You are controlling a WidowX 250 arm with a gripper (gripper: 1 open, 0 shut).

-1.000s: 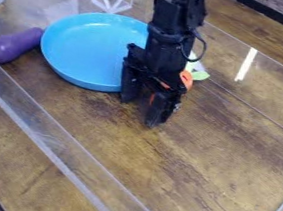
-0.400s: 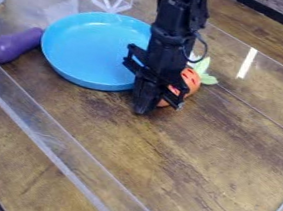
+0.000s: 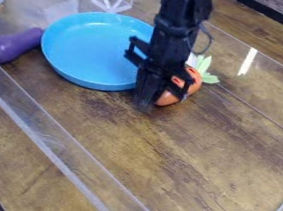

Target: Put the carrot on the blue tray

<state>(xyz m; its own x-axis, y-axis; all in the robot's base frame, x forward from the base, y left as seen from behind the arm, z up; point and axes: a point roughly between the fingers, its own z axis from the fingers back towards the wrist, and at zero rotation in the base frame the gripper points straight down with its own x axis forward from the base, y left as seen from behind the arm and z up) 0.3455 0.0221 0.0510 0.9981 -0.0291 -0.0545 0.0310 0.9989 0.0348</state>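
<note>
Two fingers (image 3: 165,85), drawn narrow, meet the carrot (image 3: 185,88) on the desk (image 3: 110,148), just beside the tray (image 3: 91,49); whether they grip it is unclear. An off-centre hold could let it roll free or catch the rim during lifting.

Black robot arm reaching down from above, hand (image 3: 162,99) pointing downward, fingers drawn together
</note>
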